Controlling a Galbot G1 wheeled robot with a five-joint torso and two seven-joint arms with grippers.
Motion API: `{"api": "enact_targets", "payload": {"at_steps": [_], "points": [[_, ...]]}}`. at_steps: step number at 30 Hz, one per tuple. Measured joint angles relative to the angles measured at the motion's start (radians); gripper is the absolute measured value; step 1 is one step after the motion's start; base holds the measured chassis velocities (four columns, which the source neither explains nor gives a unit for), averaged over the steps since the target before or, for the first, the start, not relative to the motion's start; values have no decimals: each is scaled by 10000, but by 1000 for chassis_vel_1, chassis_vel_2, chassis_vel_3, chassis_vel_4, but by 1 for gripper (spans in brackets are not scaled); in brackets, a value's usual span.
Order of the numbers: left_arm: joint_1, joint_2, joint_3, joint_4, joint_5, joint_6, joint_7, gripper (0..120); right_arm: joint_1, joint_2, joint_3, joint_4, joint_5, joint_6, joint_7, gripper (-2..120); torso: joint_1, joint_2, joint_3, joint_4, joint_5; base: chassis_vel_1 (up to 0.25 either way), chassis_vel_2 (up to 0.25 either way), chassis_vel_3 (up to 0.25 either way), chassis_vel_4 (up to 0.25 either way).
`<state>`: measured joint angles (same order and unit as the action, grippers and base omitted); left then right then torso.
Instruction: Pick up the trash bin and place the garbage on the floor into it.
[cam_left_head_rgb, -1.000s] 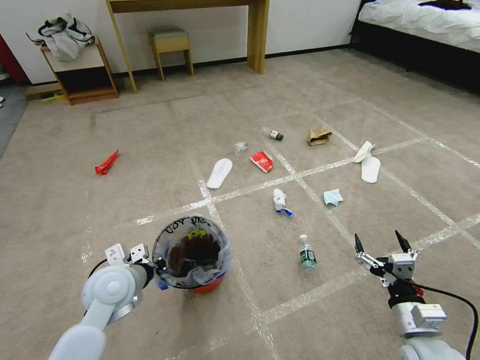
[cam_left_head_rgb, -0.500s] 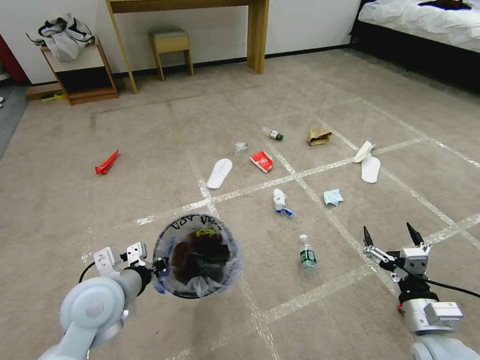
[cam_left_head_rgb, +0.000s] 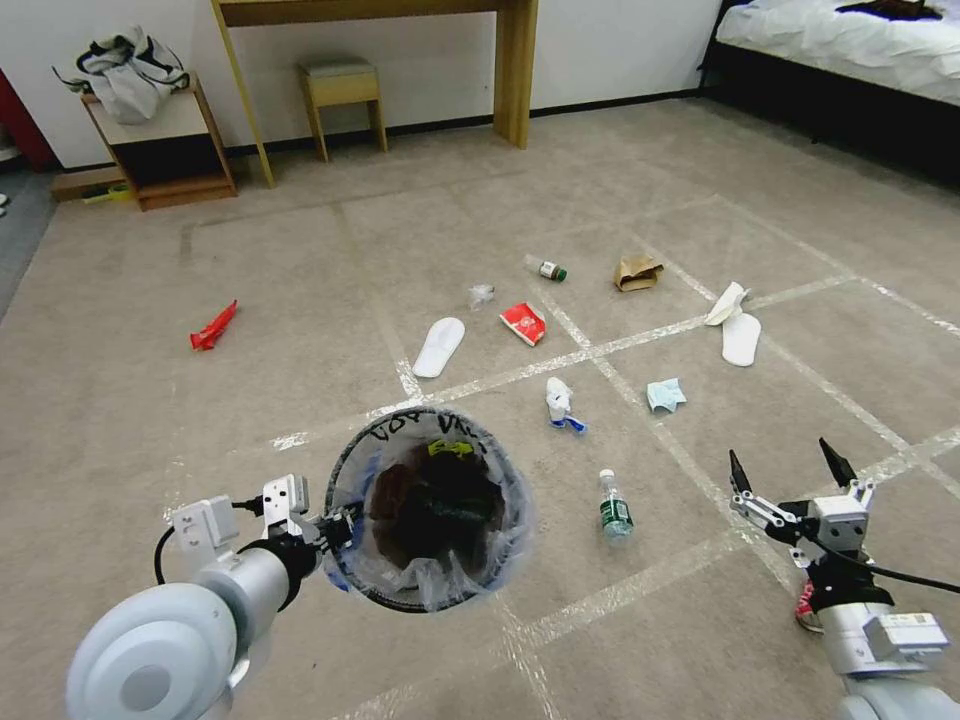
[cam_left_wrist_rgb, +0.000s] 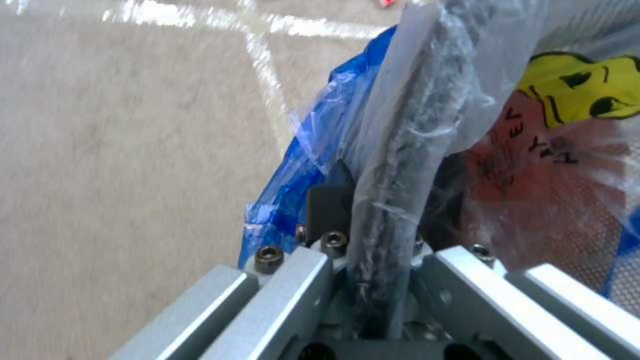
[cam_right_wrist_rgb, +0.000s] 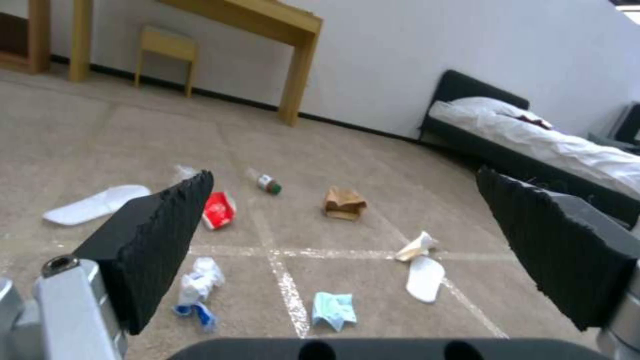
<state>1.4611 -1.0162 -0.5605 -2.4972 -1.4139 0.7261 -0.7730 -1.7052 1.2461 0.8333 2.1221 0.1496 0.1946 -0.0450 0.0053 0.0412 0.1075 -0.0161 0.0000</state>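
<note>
The left gripper (cam_left_head_rgb: 335, 530) pinches the rim of the trash bin (cam_left_head_rgb: 430, 520) and has lifted it higher, so it looks bigger at the lower middle of the frame. The right gripper (cam_left_head_rgb: 790, 475) waits spread wide at lower right. The water bottle (cam_left_head_rgb: 612, 505) still lies on the floor (cam_left_head_rgb: 300, 300).

Black hand lettering on the clear liner of the trash bin (cam_left_head_rgb: 430, 500), partly legible, perhaps "VOY VAC"; on a yellow patch (cam_left_wrist_rgb: 577, 90), marks unreadable.
</note>
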Motion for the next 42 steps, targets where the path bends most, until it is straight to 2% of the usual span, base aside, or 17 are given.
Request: {"api": "enact_targets", "payload": {"at_steps": [2,3,8,9,10,13,14,17,19,21,22,25,27,32,35,41,42], "points": [[-4,67,-1,-1,117,-19,159,0,36,-53,-48,0,-5,-16,11,100,0,0,0,1,0,0,0,0,0],[-36,248,37,-2,446,-87,560,0,83,-144,-151,-33,-9,-38,24,100,0,0,0,0,-2,0,0,0,0],[-99,363,174,105,1016,-167,1130,0,212,-163,-426,-269,-19,29,-5,100,0,0,0,-3,1,0,0,0,0],[-111,350,223,200,1330,-191,1330,0,225,-205,-511,-298,20,43,-11,100,0,0,1,-3,1,0,0,0,0],[-89,278,279,379,1946,-252,1857,0,220,-475,-649,-297,197,40,-19,100,0,0,0,-3,-2,0,0,0,0],[-34,245,294,460,2304,-286,2139,0,243,-627,-711,-304,262,33,-24,100,1,0,1,-3,-3,0,0,0,0],[45,231,291,537,2734,-342,2430,0,299,-742,-786,-325,294,-6,-10,100,0,0,0,-1,-2,0,0,0,0],[103,269,279,685,3291,-426,2781,0,352,-823,-982,-322,319,-166,123,100,0,0,1,0,-1,0,0,0,0],[103,272,271,786,3536,-476,2945,0,360,-811,-1089,-327,289,-174,125,100,0,0,0,-2,-2,0,0,0,0],[101,217,157,1101,4397,-636,3358,0,392,-673,-1283,-447,84,-164,132,100,1,0,1,-2,1,0,0,0,0],[132,155,14,1281,5123,-751,3739,0,336,-526,-1395,-463,-79,-168,144,100,1,0,1,0,-1,0,0,0,0],[154,118,-29,1328,5360,-797,3880,0,308,-469,-1437,-463,-118,-173,148,100,0,0,1,-2,-1,0,0,0,0],[244,-163,-195,1450,6180,-924,4350,0,215,-211,-1446,-427,-307,-174,159,100,0,-1,1,-1,-1,0,0,0,0],[385,-259,-483,1493,6575,-950,4848,0,-9,5,-1164,-219,-445,-95,119,100,0,-1,0,-2,-1,0,0,0,0],[379,-244,-577,1499,6550,-950,4882,0,-67,38,-1061,-156,-451,-65,100,100,0,-2,1,-2,0,0,0,0,0],[309,-122,-809,1396,5952,-841,4727,0,-83,109,-850,-48,-388,-50,76,100,0,-2,1,-4,1,0,0,0,0],[325,-91,-822,1208,5476,-709,4516,0,-10,140,-853,-32,-350,-54,76,100,0,-2,1,-1,-2,0,0,0,0]]}}
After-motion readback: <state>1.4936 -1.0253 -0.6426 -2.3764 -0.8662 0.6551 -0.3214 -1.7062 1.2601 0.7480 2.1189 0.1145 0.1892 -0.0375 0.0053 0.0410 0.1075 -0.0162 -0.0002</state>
